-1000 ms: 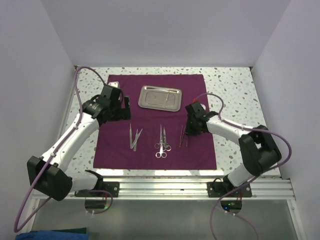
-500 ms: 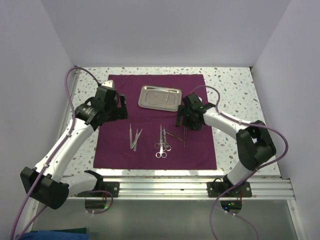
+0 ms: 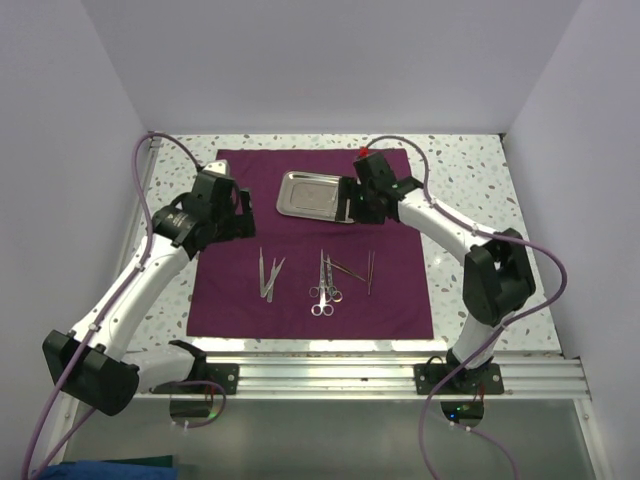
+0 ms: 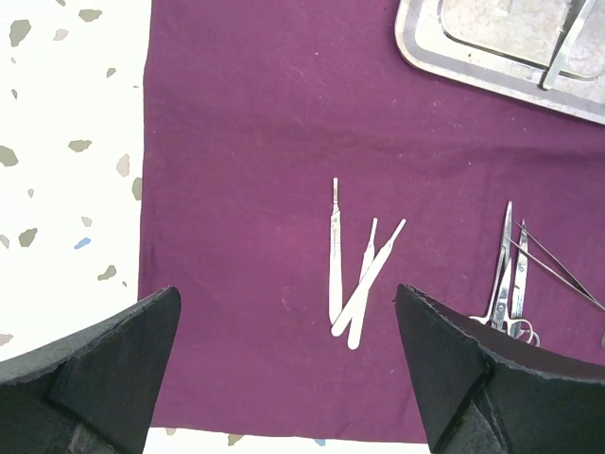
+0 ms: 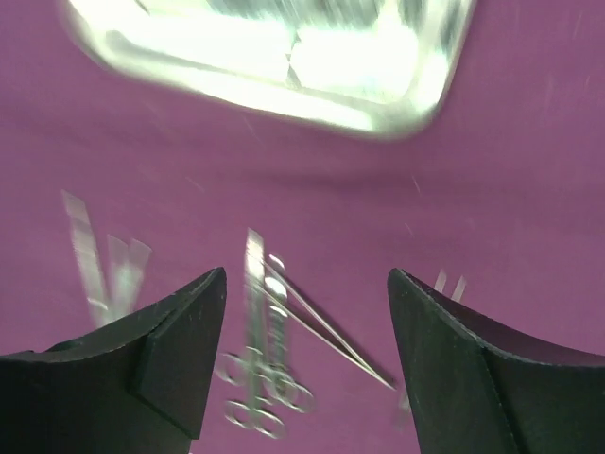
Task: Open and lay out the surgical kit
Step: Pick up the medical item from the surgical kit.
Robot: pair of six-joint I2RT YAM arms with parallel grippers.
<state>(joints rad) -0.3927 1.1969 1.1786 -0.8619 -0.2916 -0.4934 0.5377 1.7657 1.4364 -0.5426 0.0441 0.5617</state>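
**Kit lies open on the cloth, both sets of fingers apart and empty**

The kit is spread out in the middle of the top view. Its dark maroon cloth (image 3: 300, 305) lies flat and unfolded on the speckled worktop (image 3: 470, 170). A shiny steel tray (image 3: 300, 193) with rounded corners sits on the cloth's upper middle, and one thin silver piece (image 4: 564, 43) lies inside it.

Below the tray the instruments are set in a loose row. Left of centre are three slim flat tools (image 4: 357, 279), two of them crossing at their lower ends. At the centre are the scissors (image 3: 322, 288), rings towards the bottom of the frame. A pair of thin tweezers (image 3: 348, 269) slants off them to the right. Right of that a narrow forceps (image 3: 371, 272) lies upright in the frame and apart from the rest.

The left fingers (image 4: 104, 369) are spread wide and hold nothing, above the cloth's left part. The right fingers (image 5: 151, 350) are also parted and empty, over the tray's right end in the top view. The right wrist view is blurred.
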